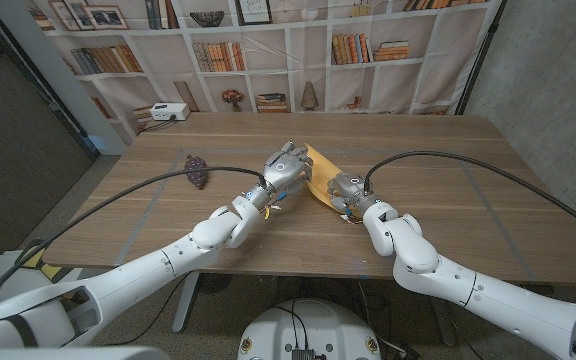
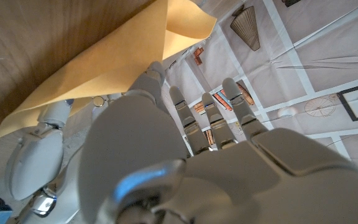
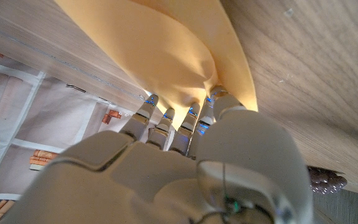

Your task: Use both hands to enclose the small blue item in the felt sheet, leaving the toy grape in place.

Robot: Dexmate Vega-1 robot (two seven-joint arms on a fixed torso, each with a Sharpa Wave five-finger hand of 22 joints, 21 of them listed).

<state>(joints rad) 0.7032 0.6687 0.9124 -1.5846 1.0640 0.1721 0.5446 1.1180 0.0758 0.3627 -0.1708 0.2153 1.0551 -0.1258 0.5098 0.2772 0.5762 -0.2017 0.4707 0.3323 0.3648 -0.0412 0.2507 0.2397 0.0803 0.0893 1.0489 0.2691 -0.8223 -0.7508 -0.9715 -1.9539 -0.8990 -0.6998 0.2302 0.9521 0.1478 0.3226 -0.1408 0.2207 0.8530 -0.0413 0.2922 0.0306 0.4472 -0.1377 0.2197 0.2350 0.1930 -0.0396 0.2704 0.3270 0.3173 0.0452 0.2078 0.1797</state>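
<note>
The yellow felt sheet (image 1: pixel 317 178) lies mid-table between my two hands, with one side lifted off the wood (image 2: pixel 129 56). My left hand (image 1: pixel 286 172) is at its left edge with fingers partly curled and apart; its thumb (image 2: pixel 149 78) touches the raised sheet. My right hand (image 1: pixel 346 190) is at the sheet's right side, and its fingertips (image 3: pixel 166 118) gather a puckered fold of the felt sheet (image 3: pixel 166 56) against the thumb. The dark purple toy grape (image 1: pixel 196 170) sits apart on the table, left of my left hand. The small blue item is hidden.
The wooden table (image 1: pixel 448 160) has bare surface to the right and behind the sheet. A white box (image 1: pixel 170 111) stands at the back left corner. A printed bookshelf backdrop (image 1: pixel 298 50) hangs behind the table.
</note>
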